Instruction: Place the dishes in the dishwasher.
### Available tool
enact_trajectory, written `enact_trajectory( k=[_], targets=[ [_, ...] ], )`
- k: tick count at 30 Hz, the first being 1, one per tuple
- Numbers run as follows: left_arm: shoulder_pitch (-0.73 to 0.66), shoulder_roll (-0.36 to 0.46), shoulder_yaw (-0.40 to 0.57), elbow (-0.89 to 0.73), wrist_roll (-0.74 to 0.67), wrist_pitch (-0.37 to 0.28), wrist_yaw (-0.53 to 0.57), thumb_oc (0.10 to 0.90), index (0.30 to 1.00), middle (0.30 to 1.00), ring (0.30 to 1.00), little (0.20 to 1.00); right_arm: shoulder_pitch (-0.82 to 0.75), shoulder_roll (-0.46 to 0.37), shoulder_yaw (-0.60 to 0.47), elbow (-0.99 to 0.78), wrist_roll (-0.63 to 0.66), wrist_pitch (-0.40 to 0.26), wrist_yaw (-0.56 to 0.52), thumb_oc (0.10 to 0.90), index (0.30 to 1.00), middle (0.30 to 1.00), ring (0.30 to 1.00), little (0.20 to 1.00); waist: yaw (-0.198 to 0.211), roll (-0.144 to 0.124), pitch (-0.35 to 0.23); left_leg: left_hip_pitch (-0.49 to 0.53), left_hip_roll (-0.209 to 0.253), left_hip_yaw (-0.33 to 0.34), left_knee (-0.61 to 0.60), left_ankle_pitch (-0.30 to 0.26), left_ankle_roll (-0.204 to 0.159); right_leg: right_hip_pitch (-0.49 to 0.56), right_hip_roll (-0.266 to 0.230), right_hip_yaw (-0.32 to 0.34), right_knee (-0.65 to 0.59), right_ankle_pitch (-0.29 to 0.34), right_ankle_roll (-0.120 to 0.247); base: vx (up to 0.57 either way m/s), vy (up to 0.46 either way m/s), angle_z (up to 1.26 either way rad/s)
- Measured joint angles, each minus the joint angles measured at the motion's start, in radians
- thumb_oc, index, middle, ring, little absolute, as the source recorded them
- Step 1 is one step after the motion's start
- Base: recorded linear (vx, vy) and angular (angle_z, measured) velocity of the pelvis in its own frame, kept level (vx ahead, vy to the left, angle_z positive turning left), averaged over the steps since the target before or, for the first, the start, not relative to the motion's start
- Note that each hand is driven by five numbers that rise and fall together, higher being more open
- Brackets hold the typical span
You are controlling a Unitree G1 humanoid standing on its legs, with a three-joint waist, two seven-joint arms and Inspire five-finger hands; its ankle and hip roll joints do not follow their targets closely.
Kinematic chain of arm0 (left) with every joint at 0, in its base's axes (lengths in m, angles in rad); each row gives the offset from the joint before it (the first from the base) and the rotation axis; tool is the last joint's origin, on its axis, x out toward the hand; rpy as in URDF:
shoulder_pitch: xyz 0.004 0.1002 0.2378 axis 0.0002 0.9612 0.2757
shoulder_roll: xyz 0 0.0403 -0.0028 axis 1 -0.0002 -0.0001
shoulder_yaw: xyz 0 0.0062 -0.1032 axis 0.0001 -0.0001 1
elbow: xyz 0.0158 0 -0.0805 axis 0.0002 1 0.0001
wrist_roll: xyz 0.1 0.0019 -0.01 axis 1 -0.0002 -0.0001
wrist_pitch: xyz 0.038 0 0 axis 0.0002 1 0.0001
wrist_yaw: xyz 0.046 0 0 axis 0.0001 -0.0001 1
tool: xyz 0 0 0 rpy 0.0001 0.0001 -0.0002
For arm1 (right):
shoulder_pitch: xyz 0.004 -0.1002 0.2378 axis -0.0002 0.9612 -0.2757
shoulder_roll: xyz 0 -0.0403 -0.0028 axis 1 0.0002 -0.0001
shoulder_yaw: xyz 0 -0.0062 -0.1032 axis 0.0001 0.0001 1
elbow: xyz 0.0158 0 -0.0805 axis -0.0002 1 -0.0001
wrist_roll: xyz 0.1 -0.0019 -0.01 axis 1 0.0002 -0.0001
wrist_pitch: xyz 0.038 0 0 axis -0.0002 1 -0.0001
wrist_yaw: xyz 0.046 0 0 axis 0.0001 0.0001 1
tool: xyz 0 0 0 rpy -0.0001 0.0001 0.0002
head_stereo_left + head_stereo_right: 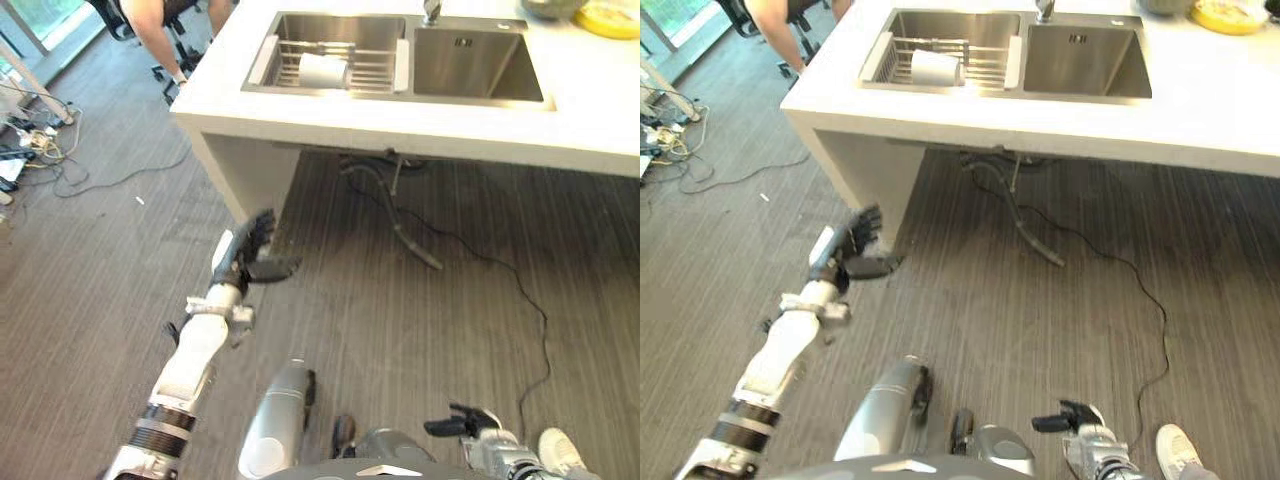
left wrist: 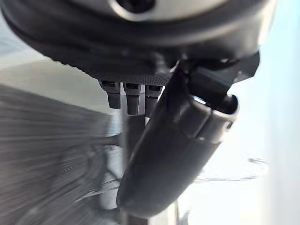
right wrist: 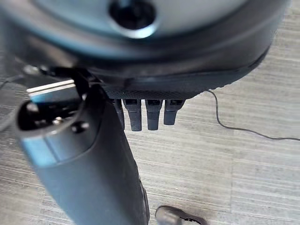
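Where counter [image 1: 420, 125] ends, left hand [image 1: 250, 250] hovers empty.

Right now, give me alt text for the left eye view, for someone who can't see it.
The left robot hand is raised, open and empty, over the grey floor in front of a white counter. Its steel double sink holds a wire rack with a white cup on its side. The right robot hand hangs low.

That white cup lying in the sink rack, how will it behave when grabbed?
The cup lies on its side in the rack, so it may roll when nudged. It looks smooth and glazed: probably slippery, stiff and breakable.
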Motion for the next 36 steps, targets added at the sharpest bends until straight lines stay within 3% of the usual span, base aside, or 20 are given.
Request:
enact_trajectory(
  k=[3,4,5,6,7,9,10,13,15,16,17,21,23,24,25,28,30,32,33,36],
  targets=[
    [-0.055,0.062,0.023,-0.05,0.034,-0.019,0.003,0.8,0.9,0.9,0.9,0.9,0.033,0.009,0.012,0.057,-0.002,-0.007,0.028,0.8,0.9,0.9,0.9,0.9,0.033,-0.002,-0.064,0.031,-0.07,0.003,-0.208,0.026,0.042,0.107,0.053,0.054,-0.066,-0.023,0.039,0.32,0.039,-0.61],
    [-0.057,0.054,0.033,-0.083,0.045,-0.037,0.006,0.8,0.9,0.9,0.9,0.9,0.069,0.001,0.013,0.064,-0.003,-0.011,0.032,0.8,0.9,0.9,0.9,0.9,0.029,0.056,-0.095,0.111,-0.036,-0.001,-0.205,0.038,0.181,0.148,0.131,0.057,0.015,-0.049,0.089,0.58,0.139,-0.73],
    [-0.065,0.073,0.033,-0.098,0.047,-0.035,0.001,0.8,0.9,0.9,0.9,0.9,0.076,0.021,0.011,0.079,-0.005,-0.016,0.034,0.8,0.9,0.9,0.9,0.9,0.036,0.039,-0.096,0.15,-0.03,-0.017,-0.236,0.161,0.151,0.173,0.127,0.062,0.052,-0.082,0.124,0.46,0.124,-0.53],
    [-0.064,0.082,0.035,-0.108,0.053,-0.034,-0.006,0.8,0.9,0.9,0.9,0.9,0.076,0.044,0.004,0.104,-0.006,-0.018,0.039,0.8,0.9,0.9,0.9,0.9,0.029,-0.01,-0.106,0.181,-0.053,0.001,-0.248,0.133,0.122,0.178,0.083,0.069,0.083,-0.124,0.128,0.42,0.131,-0.86],
    [-0.047,0.057,0.038,-0.142,0.056,-0.035,-0.012,0.8,0.9,0.9,0.9,0.9,0.083,0.033,-0.009,0.134,-0.006,-0.02,0.063,0.8,0.9,0.9,0.9,0.9,0.034,-0.026,-0.142,0.259,-0.07,-0.023,-0.334,0.146,0.128,0.15,-0.004,0.059,0.141,-0.194,0.066,0.39,0.15,-0.67],
    [-0.087,0.046,0.026,-0.166,0.066,-0.034,-0.048,0.8,0.9,0.9,0.9,0.9,0.085,0.012,-0.029,0.126,-0.007,-0.016,0.07,0.8,0.9,0.9,0.9,0.9,-0.013,0.019,-0.137,0.33,-0.054,-0.056,-0.382,0.131,0.147,0.112,-0.052,0.032,0.172,-0.219,0.086,0.32,0.168,-0.2],
    [-0.124,0.033,0.028,-0.185,0.066,-0.042,-0.067,0.8,0.9,0.9,0.9,0.9,0.109,0.021,-0.028,0.12,-0.008,0.005,0.078,0.8,0.9,0.9,0.9,0.9,-0.015,0.011,-0.138,0.378,-0.052,-0.058,-0.384,0.112,0.149,0.063,-0.122,0.037,0.246,-0.22,0.12,0.17,0.129,-0.02],
    [-0.172,0.039,0.029,-0.207,0.066,-0.052,-0.072,0.8,0.9,0.9,0.9,0.9,0.127,0.031,-0.027,0.076,-0.007,0.015,0.099,0.8,0.9,0.9,0.9,0.9,-0.02,-0.006,-0.134,0.442,-0.049,-0.075,-0.367,0.059,0.129,-0.104,-0.196,0.063,0.513,-0.159,0.227,0.19,0.162,0.06],
    [-0.197,0.044,0.014,-0.207,0.067,-0.058,-0.067,0.8,0.9,0.9,0.9,0.9,0.114,0.029,-0.024,0.056,-0.008,0.018,0.105,0.8,0.9,0.9,0.9,0.9,-0.027,-0.014,-0.105,0.458,-0.039,-0.081,-0.279,-0.005,0.102,-0.195,-0.202,0.084,0.75,-0.001,0.218,0.17,0.073,0.47],
    [-0.193,0.046,0.007,-0.21,0.068,-0.058,-0.069,0.8,0.9,0.9,0.9,0.9,0.108,0.025,-0.025,0.049,-0.008,0.019,0.108,0.8,0.9,0.9,0.9,0.9,-0.027,-0.005,-0.099,0.477,-0.024,-0.114,-0.28,-0.037,0.13,-0.222,-0.204,0.073,0.791,-0.019,0.201,0.28,0.009,0.35],
    [-0.191,0.048,0.008,-0.216,0.07,-0.058,-0.066,0.8,0.9,0.9,0.9,0.9,0.096,0.014,-0.026,0.037,-0.009,0.02,0.104,0.8,0.9,0.9,0.9,0.9,-0.018,0.006,-0.085,0.495,-0.007,-0.127,-0.286,-0.06,0.104,-0.246,-0.214,0.058,0.796,-0.036,0.183,0.22,-0.11,0.1],
    [-0.19,0.048,0.012,-0.211,0.076,-0.058,-0.067,0.8,0.9,0.9,0.9,0.9,0.069,-0.021,-0.027,-0.001,-0.009,0.019,0.105,0.8,0.9,0.9,0.9,0.9,-0.026,0.042,-0.055,0.527,0.073,-0.168,-0.324,-0.06,0.035,-0.312,-0.208,0.062,0.372,-0.082,0.149,0.17,-0.141,0.28],
    [-0.188,0.044,0.011,-0.172,0.097,-0.058,-0.067,0.8,0.9,0.9,0.9,0.9,0.06,-0.016,-0.022,-0.009,-0.008,0.015,0.108,0.8,0.9,0.9,0.9,0.9,-0.03,0.046,-0.048,0.539,0.133,-0.194,-0.325,-0.1,-0.008,-0.343,-0.167,0.183,0.117,0.067,0.194,0.14,-0.172,0.53],
    [-0.175,0.045,0.01,-0.158,0.105,-0.057,-0.068,0.8,0.9,0.9,0.9,0.9,0.072,-0.004,-0.024,-0.005,-0.008,0.017,0.108,0.8,0.9,0.9,0.9,0.9,-0.03,0.026,-0.057,0.566,0.137,-0.193,-0.341,-0.108,-0.014,-0.344,-0.184,0.147,0.132,0.126,0.196,0.11,-0.105,0.48],
    [-0.153,0.04,0.011,-0.16,0.106,-0.057,-0.067,0.8,0.9,0.9,0.9,0.9,0.081,0.006,-0.024,0.008,-0.008,0.014,0.107,0.8,0.9,0.9,0.9,0.9,-0.026,0.017,-0.062,0.582,0.142,-0.19,-0.342,-0.112,-0.019,-0.331,-0.185,0.128,0.129,0.185,0.141,0.14,-0.162,0.5],
    [-0.087,0.037,0.009,-0.167,0.107,-0.056,-0.074,0.8,0.9,0.9,0.9,0.9,0.088,0.002,-0.026,0.027,-0.008,0.014,0.109,0.8,0.9,0.9,0.9,0.9,-0.021,0.03,-0.072,0.571,0.197,-0.145,-0.304,-0.073,-0.066,-0.259,-0.136,0.064,0.048,0.186,0.063,0.13,-0.188,0.45],
    [-0.085,0.032,0.008,-0.165,0.107,-0.052,-0.074,0.8,0.9,0.9,0.9,0.9,0.089,0.001,-0.026,0.029,-0.008,0.012,0.109,0.8,0.9,0.9,0.9,0.9,-0.027,0.018,-0.069,0.549,0.202,-0.147,-0.261,-0.046,-0.12,-0.211,-0.133,0.033,0.012,0.18,0.044,0.03,-0.083,0.52],
    [-0.086,0.03,0.007,-0.166,0.107,-0.052,-0.075,0.8,0.9,0.9,0.9,0.9,0.091,-0.005,-0.027,0.03,-0.008,0.011,0.107,0.8,0.9,0.9,0.9,0.9,-0.026,0.017,-0.069,0.529,0.2,-0.137,-0.223,-0.044,-0.124,-0.201,-0.138,0.01,0.015,0.171,0.039,-0.04,0.047,0.58],
    [-0.11,0.023,-0.001,-0.167,0.107,-0.053,-0.081,0.8,0.9,0.9,0.9,0.9,0.093,-0.022,-0.026,0.027,-0.007,0.003,0.105,0.8,0.9,0.9,0.9,0.9,-0.047,0.001,-0.061,0.44,0.18,-0.107,-0.088,-0.06,-0.157,-0.181,-0.172,-0.044,0.008,0.157,0.03,0.01,0.167,0.9],
    [-0.133,0.029,-0.014,-0.166,0.106,-0.053,-0.085,0.8,0.9,0.9,0.9,0.9,0.069,-0.035,-0.032,0.034,-0.007,0.003,0.093,0.8,0.9,0.9,0.9,0.9,-0.071,-0.017,-0.05,0.355,0.227,-0.02,-0.057,-0.055,-0.153,-0.158,-0.201,-0.068,-0.014,0.147,0.035,0.06,0.141,0.77]
  ],
)
